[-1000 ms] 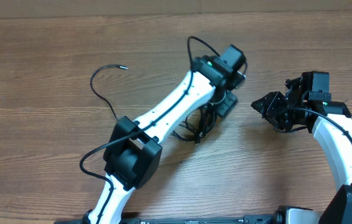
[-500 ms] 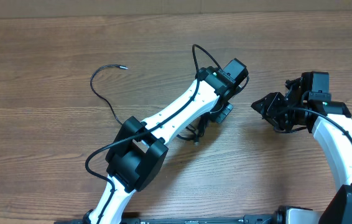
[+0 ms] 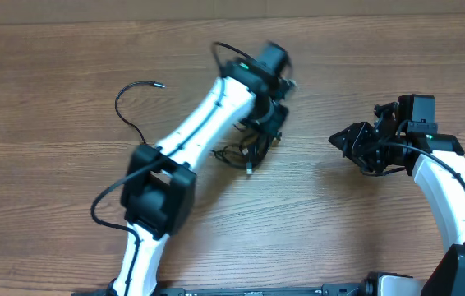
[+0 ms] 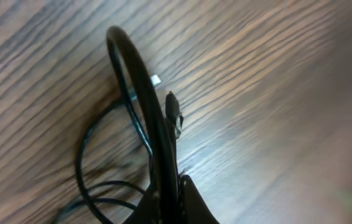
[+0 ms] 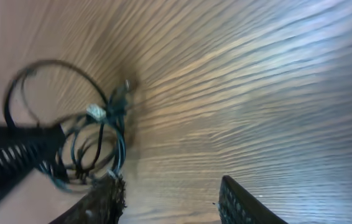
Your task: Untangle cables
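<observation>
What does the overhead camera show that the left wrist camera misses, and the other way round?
Only overhead: the white left arm and white right arm, the open right gripper, and a long loose black cord curving away at the left. Only left wrist: close up, a small silvery plug and a black cable loop pinched in the shut left gripper. Both: the tangle of thin black cables on the brown wooden table.
</observation>
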{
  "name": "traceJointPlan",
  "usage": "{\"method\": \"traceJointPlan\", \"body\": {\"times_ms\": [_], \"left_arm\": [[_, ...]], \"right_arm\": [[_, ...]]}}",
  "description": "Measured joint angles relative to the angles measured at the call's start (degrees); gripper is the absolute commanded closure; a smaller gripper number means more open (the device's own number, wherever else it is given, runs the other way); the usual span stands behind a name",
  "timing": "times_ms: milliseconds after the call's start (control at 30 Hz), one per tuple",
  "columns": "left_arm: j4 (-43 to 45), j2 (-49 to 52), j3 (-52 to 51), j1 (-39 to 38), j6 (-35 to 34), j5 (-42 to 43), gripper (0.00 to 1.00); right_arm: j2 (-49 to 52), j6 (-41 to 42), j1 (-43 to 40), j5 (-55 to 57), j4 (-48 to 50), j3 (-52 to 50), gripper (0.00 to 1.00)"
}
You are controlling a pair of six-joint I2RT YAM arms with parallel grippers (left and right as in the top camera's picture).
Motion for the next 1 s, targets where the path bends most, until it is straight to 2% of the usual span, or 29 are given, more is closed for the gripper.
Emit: {"method": "traceJointPlan", "body": {"times_ms": [200,333,633,1000], "left_arm": [[-0.79,0.00,0.15,9.20,5.07,23.39,0.92],[-1.16,0.00,0.15,11.96,7.37,31.87,0.92],[-2.12,0.00,0.15,10.78,10.78,42.23,0.92],[-1.99,0.00,0.20,8.33,11.63,44.41,0.94]], "right_arm": [[0.00,-1.75,1.53,-2.49,0.26,0.00,0.47],[0.00,0.24,3.43,-4.55,3.04,0.00,0.46],[0.00,12.13,10.69,-7.34,12.39,0.00,0.46],[0.00,26.47,13.99,-4.22,14.95,0.00,0.46]]}}
